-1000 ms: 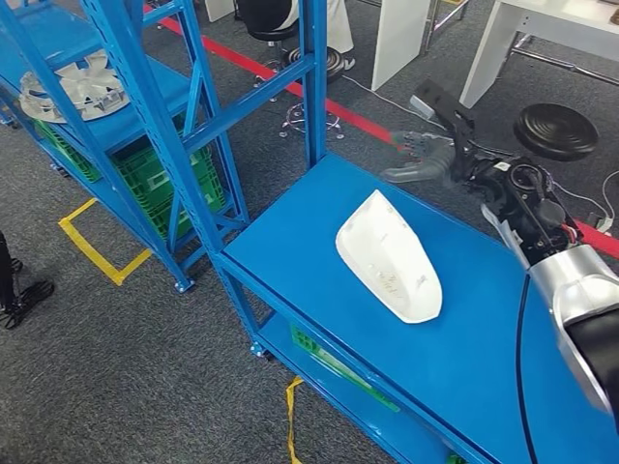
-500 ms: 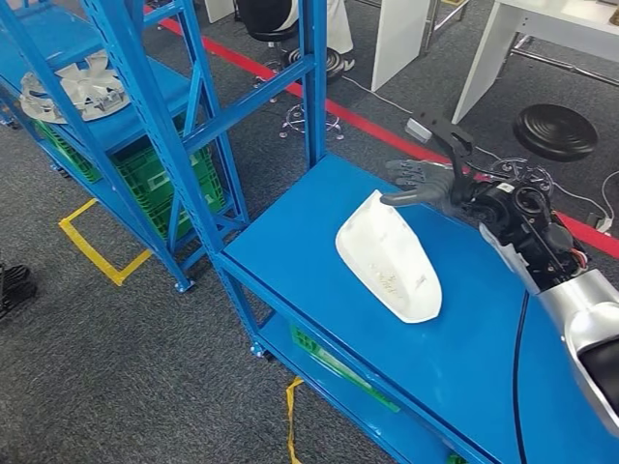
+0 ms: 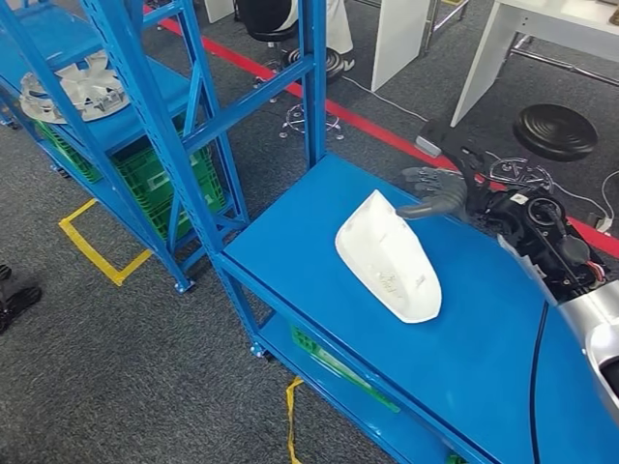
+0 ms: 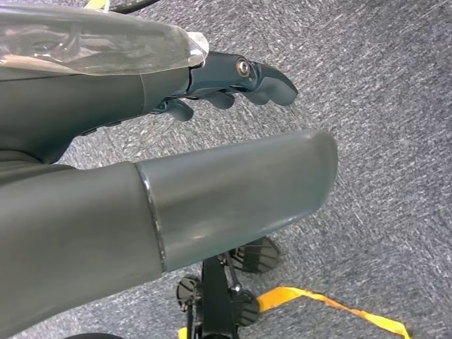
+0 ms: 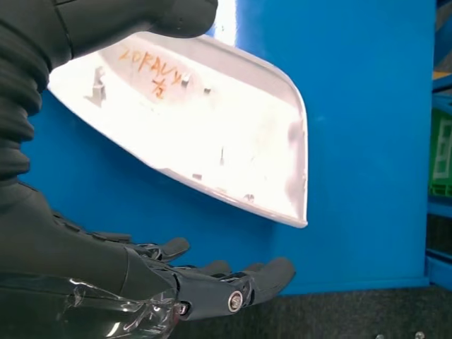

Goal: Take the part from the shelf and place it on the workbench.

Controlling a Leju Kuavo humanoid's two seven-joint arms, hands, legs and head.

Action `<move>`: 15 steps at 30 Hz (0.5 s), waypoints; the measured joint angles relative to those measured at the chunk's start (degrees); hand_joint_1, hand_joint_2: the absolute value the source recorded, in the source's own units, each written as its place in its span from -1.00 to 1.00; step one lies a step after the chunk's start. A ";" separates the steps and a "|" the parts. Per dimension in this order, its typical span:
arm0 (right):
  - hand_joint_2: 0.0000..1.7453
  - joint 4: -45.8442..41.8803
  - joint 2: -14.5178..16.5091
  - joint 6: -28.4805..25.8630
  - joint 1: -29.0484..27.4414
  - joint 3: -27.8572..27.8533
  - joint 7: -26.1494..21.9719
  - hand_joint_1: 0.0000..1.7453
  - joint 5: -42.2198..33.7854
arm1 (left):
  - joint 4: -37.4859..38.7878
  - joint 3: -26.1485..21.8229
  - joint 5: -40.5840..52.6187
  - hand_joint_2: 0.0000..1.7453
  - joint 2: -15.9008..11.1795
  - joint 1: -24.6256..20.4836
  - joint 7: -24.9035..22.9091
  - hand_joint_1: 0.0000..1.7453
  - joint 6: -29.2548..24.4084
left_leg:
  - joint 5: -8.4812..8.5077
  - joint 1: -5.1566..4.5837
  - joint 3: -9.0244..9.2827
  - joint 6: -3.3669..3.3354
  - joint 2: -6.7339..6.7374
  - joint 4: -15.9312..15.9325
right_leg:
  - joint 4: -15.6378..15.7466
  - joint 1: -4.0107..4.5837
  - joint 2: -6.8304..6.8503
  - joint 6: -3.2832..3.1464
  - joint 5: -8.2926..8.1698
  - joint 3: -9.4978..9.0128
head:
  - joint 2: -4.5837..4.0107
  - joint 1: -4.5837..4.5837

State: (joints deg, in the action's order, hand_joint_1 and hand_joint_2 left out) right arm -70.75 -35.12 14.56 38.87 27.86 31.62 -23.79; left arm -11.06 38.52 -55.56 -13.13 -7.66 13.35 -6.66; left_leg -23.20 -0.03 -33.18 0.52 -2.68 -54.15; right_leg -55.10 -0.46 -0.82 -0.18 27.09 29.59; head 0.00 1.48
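Part just beside right hand

In the right wrist view the thumb covers one end of the white part, but the orange handwriting on it shows whole. In the head view the blue bench and the right arm run off the frame, and the shelf rack's post hides part of the white fan-shaped piece.
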 joint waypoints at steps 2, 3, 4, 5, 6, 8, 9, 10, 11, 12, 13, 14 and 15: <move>1.00 0.14 -0.21 0.39 0.09 0.02 -0.13 -1.00 0.42 | 0.00 0.06 -0.06 -1.00 -0.02 0.03 0.11 -1.00 -0.01 | 0.00 0.00 0.00 0.00 0.00 0.00 | 0.00 0.00 0.01 0.00 0.00 0.00 | 0.00 0.00; 1.00 0.22 -0.31 0.49 0.11 0.02 -0.18 -1.00 0.47 | 0.00 0.08 -0.07 -1.00 -0.03 0.05 0.15 -1.00 -0.01 | 0.00 0.00 -0.01 0.00 0.00 0.00 | 0.00 0.00 0.01 0.00 0.00 0.00 | 0.00 0.00; 1.00 0.31 -0.40 0.54 0.13 0.03 -0.21 -1.00 0.47 | 0.00 0.09 -0.07 -1.00 -0.03 0.06 0.17 -1.00 -0.01 | 0.00 0.00 -0.01 0.00 0.00 0.00 | 0.00 0.00 0.01 0.00 0.00 0.00 | 0.00 0.01; 1.00 0.40 -0.48 0.57 0.13 0.04 -0.25 -1.00 0.47 | 0.00 0.10 -0.07 -1.00 -0.03 0.06 0.18 -1.00 -0.01 | 0.00 0.00 -0.01 0.00 0.00 0.00 | 0.00 0.00 0.01 0.00 0.00 0.00 | 0.00 0.01; 1.00 0.50 -0.56 0.58 0.13 0.05 -0.27 -1.00 0.47 | 0.00 0.11 -0.07 -1.00 -0.03 0.06 0.18 -1.00 -0.01 | 0.00 0.00 -0.01 0.00 0.00 0.00 | 0.00 0.00 0.01 0.00 0.00 0.00 | 0.00 0.01; 1.00 0.66 -0.63 0.56 0.13 0.05 -0.32 -1.00 0.53 | 0.00 0.12 -0.07 -1.00 -0.03 0.06 0.18 -1.00 0.00 | 0.00 0.00 -0.01 0.00 0.00 0.00 | 0.00 0.00 0.00 0.00 0.00 0.01 | 0.00 -0.01; 1.00 0.75 -0.65 0.56 0.13 0.05 -0.36 -1.00 0.56 | 0.00 0.12 -0.07 -1.00 -0.03 0.06 0.18 -1.00 0.00 | 0.00 0.00 -0.01 0.00 0.00 0.00 | 0.00 0.00 0.00 0.00 0.00 0.01 | 0.00 -0.01; 1.00 0.86 -0.67 0.57 0.13 0.05 -0.42 -1.00 0.59 | 0.00 0.13 -0.07 -1.00 -0.03 0.05 0.18 -1.00 -0.01 | 0.00 0.00 -0.01 0.00 0.00 0.00 | 0.00 0.00 0.00 0.00 0.00 0.01 | 0.00 0.00; 1.00 0.98 -0.71 0.61 0.13 0.05 -0.46 -1.00 0.60 | 0.00 0.13 -0.07 -1.00 -0.03 0.05 0.18 -1.00 -0.01 | 0.00 0.00 -0.01 0.00 0.00 0.00 | 0.00 0.00 0.00 0.00 0.00 0.01 | 0.00 0.01; 1.00 1.10 -0.76 0.67 0.13 0.05 -0.51 -1.00 0.60 | 0.00 0.14 -0.07 -1.00 -0.03 0.06 0.18 -1.00 -0.01 | 0.00 0.00 -0.01 0.00 0.00 0.00 | 0.00 0.00 0.01 0.00 0.00 0.01 | 0.00 0.01; 1.00 1.20 -0.83 0.73 0.13 0.05 -0.55 -1.00 0.60 | 0.00 0.14 -0.07 -1.00 -0.03 0.06 0.18 -1.00 -0.01 | 0.00 0.00 -0.01 0.00 0.00 0.00 | 0.00 0.00 0.01 0.00 0.00 0.01 | 0.00 0.00; 1.00 1.30 -0.91 0.78 0.13 0.05 -0.57 -1.00 0.60 | 0.00 0.14 -0.07 -1.00 -0.03 0.06 0.18 -1.00 -0.01 | 0.00 0.00 -0.02 0.00 0.00 0.00 | 0.00 0.00 0.01 0.00 0.00 0.01 | 0.00 0.00; 1.00 1.39 -0.99 0.80 0.13 0.06 -0.60 -1.00 0.60 | 0.00 0.14 -0.07 -1.00 -0.03 0.06 0.18 -1.00 -0.01 | 0.00 0.00 -0.02 0.00 0.00 0.00 | 0.00 0.00 0.01 0.00 0.00 0.01 | 0.00 0.00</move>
State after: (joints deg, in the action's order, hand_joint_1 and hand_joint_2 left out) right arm -69.36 -36.11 15.36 39.00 27.92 31.03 -23.19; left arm -11.06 38.66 -55.63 -13.16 -7.60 13.53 -6.67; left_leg -23.20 -0.03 -33.19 0.52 -2.68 -54.15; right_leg -55.10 -0.46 -0.82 -0.18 27.09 29.60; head 0.00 1.48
